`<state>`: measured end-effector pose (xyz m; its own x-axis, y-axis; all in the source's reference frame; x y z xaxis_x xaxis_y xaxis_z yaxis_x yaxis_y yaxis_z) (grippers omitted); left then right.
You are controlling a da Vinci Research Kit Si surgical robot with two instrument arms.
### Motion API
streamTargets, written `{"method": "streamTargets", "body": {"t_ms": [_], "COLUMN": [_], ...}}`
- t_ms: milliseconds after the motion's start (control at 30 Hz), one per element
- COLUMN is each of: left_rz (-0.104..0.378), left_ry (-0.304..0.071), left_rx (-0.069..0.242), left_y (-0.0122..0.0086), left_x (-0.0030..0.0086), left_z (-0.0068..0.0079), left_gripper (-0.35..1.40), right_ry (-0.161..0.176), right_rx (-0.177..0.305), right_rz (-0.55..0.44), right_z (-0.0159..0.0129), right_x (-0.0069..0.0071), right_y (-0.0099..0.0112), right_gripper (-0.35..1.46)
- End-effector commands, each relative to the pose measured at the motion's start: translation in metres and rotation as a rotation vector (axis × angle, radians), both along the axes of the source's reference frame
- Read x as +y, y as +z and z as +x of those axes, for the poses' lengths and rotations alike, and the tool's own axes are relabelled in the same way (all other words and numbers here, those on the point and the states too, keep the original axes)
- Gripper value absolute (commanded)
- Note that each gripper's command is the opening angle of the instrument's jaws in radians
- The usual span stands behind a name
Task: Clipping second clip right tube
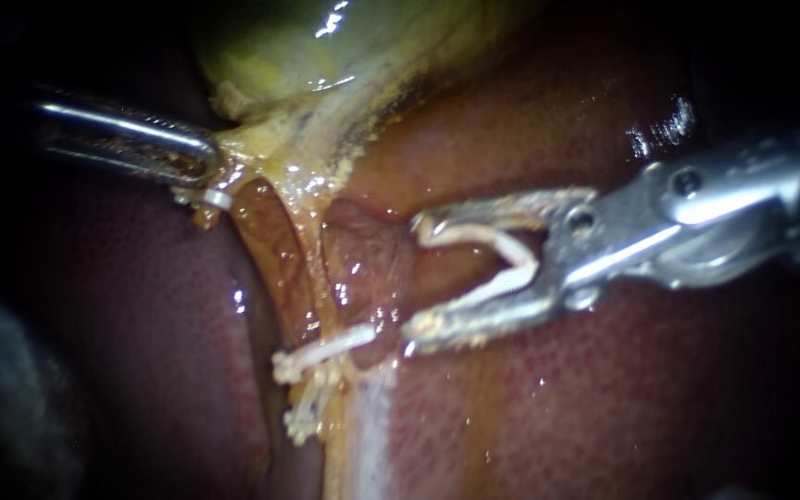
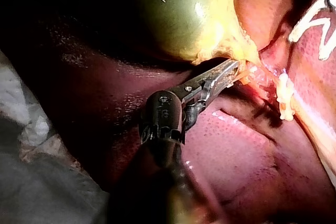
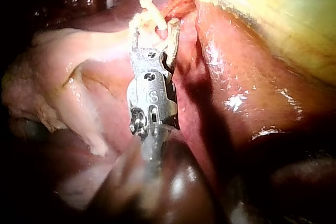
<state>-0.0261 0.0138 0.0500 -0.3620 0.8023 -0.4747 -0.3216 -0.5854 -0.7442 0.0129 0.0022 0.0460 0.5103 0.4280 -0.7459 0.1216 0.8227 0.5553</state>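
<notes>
Two organs fill the field. The liver [image 1: 604, 398] is dark red, finely stippled and wet. Above it lies the gallbladder [image 1: 270, 46], smooth and green-yellow, narrowing to a ragged yellow fringe.

Two steel instruments come next. Our left instrument [image 1: 201, 157] has its jaws clenched on that fringe of the gallbladder. Our right instrument [image 1: 412, 280] has toothed jaws standing wide apart, with an open clip [image 1: 511, 248], white and V-shaped, seated along both of them.

Two glistening strands run down from the fringe: a brownish left tube [image 1: 256, 241] and a thin yellow right tube [image 1: 315, 268]. The right tube lies just beside the jaw tips, not between them, with a moist pink fold in the gap.

Two white set clips cross the strands lower down. The upper set clip [image 1: 335, 347] ends near the lower jaw tip, and the lower set clip [image 1: 306, 417] sits just under it. A small white piece [image 1: 215, 197] sits under the left jaws; what it is we cannot tell.

Grey cloth [image 2: 37, 182] borders the liver in the left wrist view.
</notes>
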Motion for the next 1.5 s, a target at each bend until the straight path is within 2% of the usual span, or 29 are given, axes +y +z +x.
{"method": "streamTargets", "body": {"t_ms": [33,100,267,333,400,500,767,867,1000,1133,1367,1500], "left_rz": [0.001,0.001,0.000,0.000,0.000,-0.001,-0.001,-0.001,-0.001,-0.002,-0.002,-0.002], "left_ry": [-0.001,-0.001,-0.003,-0.005,-0.006,-0.007,-0.007,-0.008,-0.008,-0.010,-0.011,-0.011], "left_rx": [0.001,0.001,0.003,0.003,0.004,0.005,0.006,0.006,0.006,0.008,0.008,0.008], "left_y": [0.0000,0.0000,-0.0002,-0.0002,-0.0003,-0.0003,-0.0003,-0.0003,-0.0004,-0.0004,-0.0004,-0.0004], "left_x": [0.0000,0.0000,-0.0002,-0.0003,-0.0004,-0.0005,-0.0005,-0.0005,-0.0006,-0.0006,-0.0006,-0.0006], "left_z": [0.0000,-0.0001,-0.0003,-0.0004,-0.0006,-0.0007,-0.0007,-0.0008,-0.0008,-0.0008,-0.0009,-0.0009], "left_gripper": [-0.35,-0.35,-0.35,-0.35,-0.35,-0.35,-0.35,-0.35,-0.35,-0.35,-0.35,-0.35], "right_ry": [0.001,-0.004,0.012,0.028,0.069,0.088,0.105,0.098,0.089,0.081,0.080,0.080], "right_rx": [0.001,0.002,-0.025,-0.039,-0.060,-0.072,-0.091,-0.091,-0.068,-0.019,0.067,0.099], "right_rz": [0.016,0.033,0.074,0.089,0.094,0.113,0.135,0.148,0.168,0.217,0.287,0.337], "right_z": [0.0004,0.0013,0.0030,0.0034,0.0037,0.0036,0.0042,0.0048,0.0055,0.0062,0.0075,0.0086], "right_x": [-0.0003,-0.0009,-0.0014,-0.0015,-0.0015,-0.0015,-0.0015,-0.0019,-0.0027,-0.0031,-0.0031,-0.0034], "right_y": [0.0003,0.0011,0.0032,0.0040,0.0049,0.0060,0.0076,0.0082,0.0093,0.0099,0.0099,0.0098], "right_gripper": [0.45,0.45,0.45,0.45,0.45,0.45,0.45,0.45,0.46,0.46,0.45,0.45]}}
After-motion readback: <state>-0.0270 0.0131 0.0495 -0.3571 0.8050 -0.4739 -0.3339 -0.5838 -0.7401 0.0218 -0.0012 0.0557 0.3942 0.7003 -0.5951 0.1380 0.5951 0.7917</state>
